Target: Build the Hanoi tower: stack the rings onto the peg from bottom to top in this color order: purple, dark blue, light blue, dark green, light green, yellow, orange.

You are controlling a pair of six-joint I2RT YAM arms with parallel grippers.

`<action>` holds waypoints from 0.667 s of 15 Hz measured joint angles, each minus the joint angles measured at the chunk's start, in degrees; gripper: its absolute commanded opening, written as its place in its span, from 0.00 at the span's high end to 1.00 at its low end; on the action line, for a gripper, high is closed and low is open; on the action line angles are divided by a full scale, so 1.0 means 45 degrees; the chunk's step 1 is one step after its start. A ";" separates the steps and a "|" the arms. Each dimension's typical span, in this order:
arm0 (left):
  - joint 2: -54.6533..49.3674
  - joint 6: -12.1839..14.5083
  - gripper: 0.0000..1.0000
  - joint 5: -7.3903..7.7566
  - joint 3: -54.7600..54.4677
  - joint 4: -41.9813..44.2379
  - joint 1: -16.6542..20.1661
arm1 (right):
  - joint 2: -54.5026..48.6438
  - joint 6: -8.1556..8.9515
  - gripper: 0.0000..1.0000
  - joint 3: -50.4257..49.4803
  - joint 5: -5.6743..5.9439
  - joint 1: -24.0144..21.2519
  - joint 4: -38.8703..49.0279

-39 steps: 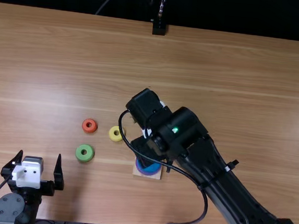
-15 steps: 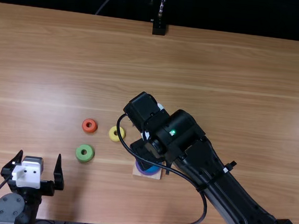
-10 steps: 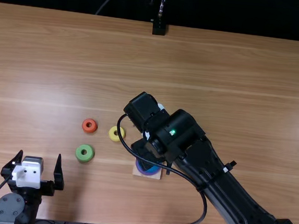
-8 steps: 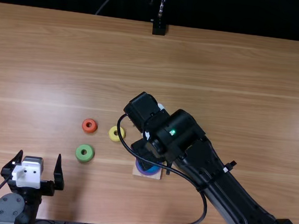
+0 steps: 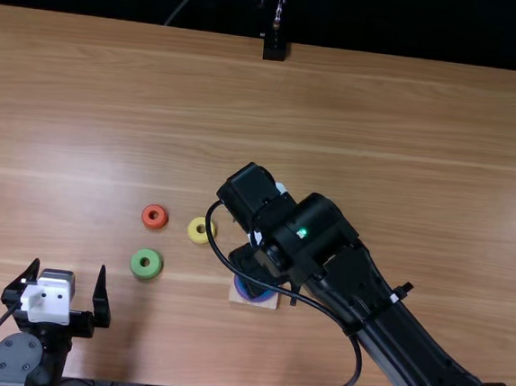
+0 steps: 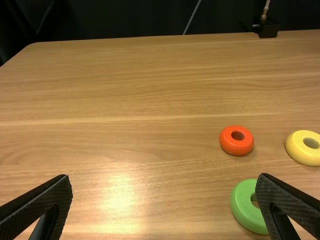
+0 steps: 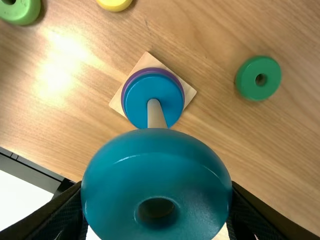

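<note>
Top view: the right arm (image 5: 399, 336) leans over the peg's base (image 5: 273, 302), far nearer it than the left jaws (image 5: 70, 267), spread and empty.

Left wrist view: light green ring (image 6: 243, 207) by those jaws.

Right wrist view: the right jaws (image 7: 157, 186) clasp the light blue ring (image 7: 150, 172), its hole about in line with the upright peg (image 7: 155, 115) — likely next down over dark blue (image 7: 136, 102).

Wooden table (image 5: 388, 150) — brightly lit; pale glare patches lie in both wrist views. Backdrop (image 5: 418, 22) — near black.
</note>
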 measured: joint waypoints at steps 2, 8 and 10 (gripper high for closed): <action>0.0000 0.0000 0.00 0.0005 0.0000 0.0000 0.0000 | 0.0000 0.0000 1.00 -0.0005 0.0000 0.0000 0.0000; 0.0000 0.0010 0.00 0.0000 0.0000 -0.0005 0.0000 | 0.0005 -0.0005 1.00 -0.0005 0.0000 0.0000 0.0097; 0.0000 0.0005 0.00 0.0005 0.0000 0.0000 0.0000 | 0.0029 0.0000 1.00 0.0000 0.0005 0.0000 0.0423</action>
